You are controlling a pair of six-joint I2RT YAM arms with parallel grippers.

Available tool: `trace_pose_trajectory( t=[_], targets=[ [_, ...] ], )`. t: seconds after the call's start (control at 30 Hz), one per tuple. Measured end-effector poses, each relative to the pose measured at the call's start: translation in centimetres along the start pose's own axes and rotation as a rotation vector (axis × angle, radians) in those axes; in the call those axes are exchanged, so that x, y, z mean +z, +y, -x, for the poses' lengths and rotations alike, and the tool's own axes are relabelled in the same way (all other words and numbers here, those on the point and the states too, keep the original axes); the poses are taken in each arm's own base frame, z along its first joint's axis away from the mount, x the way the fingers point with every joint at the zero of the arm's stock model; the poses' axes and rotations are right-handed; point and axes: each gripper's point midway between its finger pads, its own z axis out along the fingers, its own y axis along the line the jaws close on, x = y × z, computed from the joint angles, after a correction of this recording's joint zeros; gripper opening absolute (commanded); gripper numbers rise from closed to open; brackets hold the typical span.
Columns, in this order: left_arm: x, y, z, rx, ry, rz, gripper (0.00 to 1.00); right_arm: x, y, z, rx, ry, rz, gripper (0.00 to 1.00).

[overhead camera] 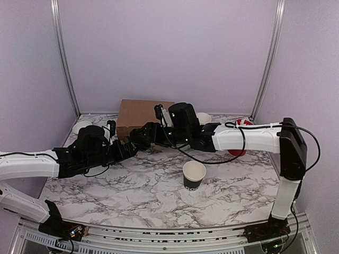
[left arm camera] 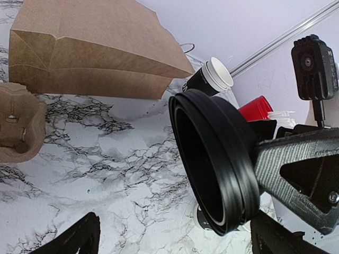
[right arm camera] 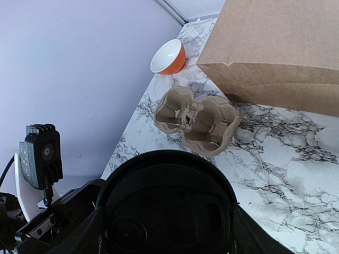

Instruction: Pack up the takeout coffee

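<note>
— If we begin at the left, what sits there?

— An orange bowl (right arm camera: 169,57), white inside, stands on the marble table (overhead camera: 132,185) near the left wall. Just to its right lies a moulded cardboard cup carrier (right arm camera: 196,119), flat on the table and in front of the brown paper bag (overhead camera: 143,114).

— And the left gripper (overhead camera: 123,150)?

— It reaches in from the left, with its jaws spread as wide as they go. Nothing is between them that they touch.

— What faces it?

— The round black lid (left arm camera: 212,159), tipped on edge so that its hollow underside looks toward the left wrist camera. It hangs in the air above the table, near the front of the bag.

— Who holds it?

— The right gripper (overhead camera: 142,136), which comes across from the right. Its fingers are clamped on the rim of the lid, one dark finger (left arm camera: 296,164) pressed against the right side.

— Where is the coffee cup?

— The small black cup (overhead camera: 194,177) stands upright on the table, right of both grippers and nearer the front edge. Its mouth is uncovered and shows white inside. It is well apart from the lid, and no gripper touches it.

— Further right?

— A stack of white-rimmed black cups (left arm camera: 211,78) stands upright just beside the right end of the bag. To the right of it is a red cylinder (left arm camera: 258,108) with white sticks.
</note>
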Motion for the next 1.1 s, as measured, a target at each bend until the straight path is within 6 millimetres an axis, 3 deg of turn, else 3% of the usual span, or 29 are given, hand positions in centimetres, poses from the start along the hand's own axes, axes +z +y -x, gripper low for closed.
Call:
trace_pose_trajectory(
  t=[0.63,1.1],
  targets=[
    [-0.2,-0.3,-0.5,0.035,0.012,-0.005,0.99,-0.2,-0.3,1.2,0.006,-0.019,0.000,0.62],
    [0.3,0.6,-0.2,0.031,-0.009,0.043,0.99,-0.2,0.0,0.9,0.002,-0.015,0.006,0.61]
  ],
)
